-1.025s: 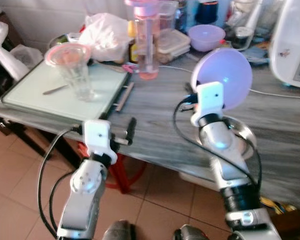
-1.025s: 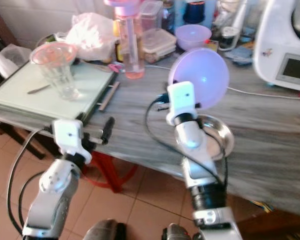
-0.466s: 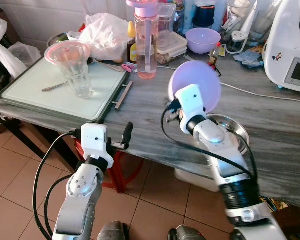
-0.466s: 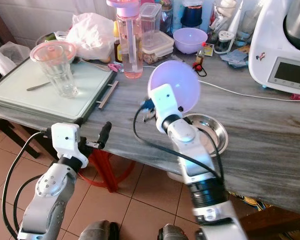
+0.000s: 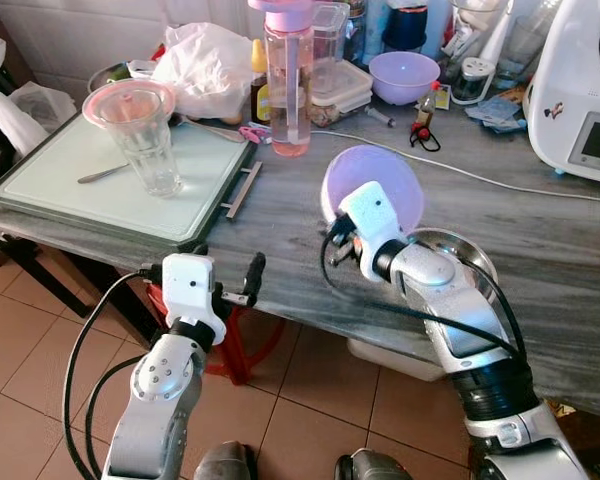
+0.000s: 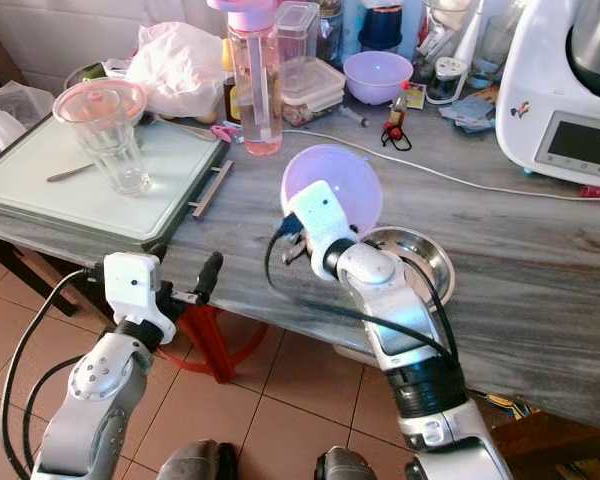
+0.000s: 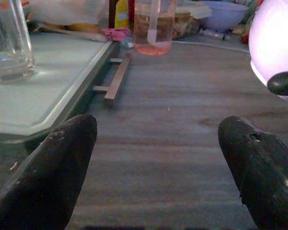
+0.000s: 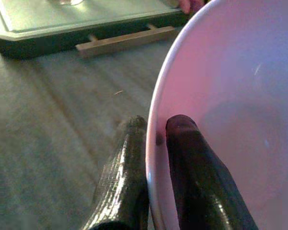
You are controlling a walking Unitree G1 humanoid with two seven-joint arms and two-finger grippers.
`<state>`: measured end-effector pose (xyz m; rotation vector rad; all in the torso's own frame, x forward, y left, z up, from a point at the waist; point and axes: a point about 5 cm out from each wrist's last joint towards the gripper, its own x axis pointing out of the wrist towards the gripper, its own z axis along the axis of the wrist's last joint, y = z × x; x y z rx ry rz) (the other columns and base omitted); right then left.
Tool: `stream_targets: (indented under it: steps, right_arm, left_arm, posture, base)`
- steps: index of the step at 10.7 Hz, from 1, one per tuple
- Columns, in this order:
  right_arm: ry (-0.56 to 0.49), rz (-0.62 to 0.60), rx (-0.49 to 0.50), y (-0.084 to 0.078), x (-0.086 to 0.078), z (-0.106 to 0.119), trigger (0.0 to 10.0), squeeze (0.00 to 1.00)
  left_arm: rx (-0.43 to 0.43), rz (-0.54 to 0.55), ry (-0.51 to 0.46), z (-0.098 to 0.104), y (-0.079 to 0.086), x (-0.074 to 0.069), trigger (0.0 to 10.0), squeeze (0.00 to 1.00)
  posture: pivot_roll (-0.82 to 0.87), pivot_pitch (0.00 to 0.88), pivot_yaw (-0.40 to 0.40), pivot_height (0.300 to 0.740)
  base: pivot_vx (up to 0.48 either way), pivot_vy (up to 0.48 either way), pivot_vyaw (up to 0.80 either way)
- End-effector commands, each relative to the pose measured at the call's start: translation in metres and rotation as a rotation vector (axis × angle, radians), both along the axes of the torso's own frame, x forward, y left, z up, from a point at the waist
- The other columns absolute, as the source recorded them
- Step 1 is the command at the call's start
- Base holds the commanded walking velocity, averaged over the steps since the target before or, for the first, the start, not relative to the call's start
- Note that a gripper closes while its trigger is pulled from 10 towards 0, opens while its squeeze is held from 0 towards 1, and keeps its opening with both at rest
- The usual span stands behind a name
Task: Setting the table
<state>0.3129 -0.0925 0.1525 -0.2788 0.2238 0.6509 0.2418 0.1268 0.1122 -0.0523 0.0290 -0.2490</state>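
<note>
The grey wood-grain desk (image 5: 540,240) carries everything. On its left lies a pale green tray (image 5: 70,190) with a drinking glass (image 5: 140,135) and a spoon (image 5: 102,174) on it, kept together as table things awaiting use. A pink water bottle (image 5: 288,80) stands upright behind the tray.

The right gripper (image 8: 156,158) holds a lilac bowl (image 5: 380,185) over the middle of the desk, just beside a steel dish (image 5: 470,255). Its jaws are closed on the bowl's rim, one finger inside the wall and one outside. That pinch grip likely explains why the bowl is tilted, its mouth facing up and toward the robot rather than straight up; I judge it is being lowered to stand there.

The left gripper (image 7: 156,158) hovers at the desk's near edge, jaws spread wide and empty.
</note>
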Motion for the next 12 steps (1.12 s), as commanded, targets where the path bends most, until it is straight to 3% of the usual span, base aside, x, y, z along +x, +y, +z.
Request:
stream_targets:
  steps: [1,3,5,6,8,12]
  right_arm:
    - [-0.013,0.030,-0.002,0.003,-0.003,0.005,10.0,0.00]
    - [-0.011,0.123,0.002,0.008,-0.008,0.005,10.0,0.00]
    - [0.017,0.097,-0.046,0.003,-0.004,-0.001,10.0,0.00]
    - [0.028,0.102,-0.056,0.000,-0.003,-0.002,10.0,0.79]
    - [0.009,0.102,-0.073,-0.003,-0.003,0.000,10.0,1.00]
    - [0.021,0.080,-0.129,-0.012,-0.004,-0.003,10.0,1.00]
  left_arm:
    - [-0.001,-0.003,0.001,0.002,0.001,-0.002,10.0,0.00]
    - [0.001,-0.008,0.010,0.002,-0.001,-0.004,10.0,0.00]
    - [0.015,-0.019,0.031,-0.002,-0.001,-0.008,10.0,0.00]
    - [0.038,-0.020,0.036,-0.003,0.001,-0.010,10.0,0.00]
    - [0.031,-0.025,0.045,-0.003,0.000,-0.009,10.0,0.00]
    - [0.016,-0.036,0.062,-0.005,-0.003,-0.012,10.0,0.00]
  posture:
    - [0.04,0.122,0.038,0.740]
    - [0.05,0.126,0.043,0.740]
    - [0.05,0.126,0.046,0.740]
    - [0.05,0.123,0.047,0.740]
    - [0.04,0.125,0.048,0.740]
    - [0.04,0.134,0.049,0.740]
  base:
    - [0.000,0.000,0.00]
    - [0.000,0.000,0.00]
    - [0.000,0.000,0.00]
    - [0.000,0.000,0.00]
    - [0.000,0.000,0.00]
    - [0.000,0.000,0.00]
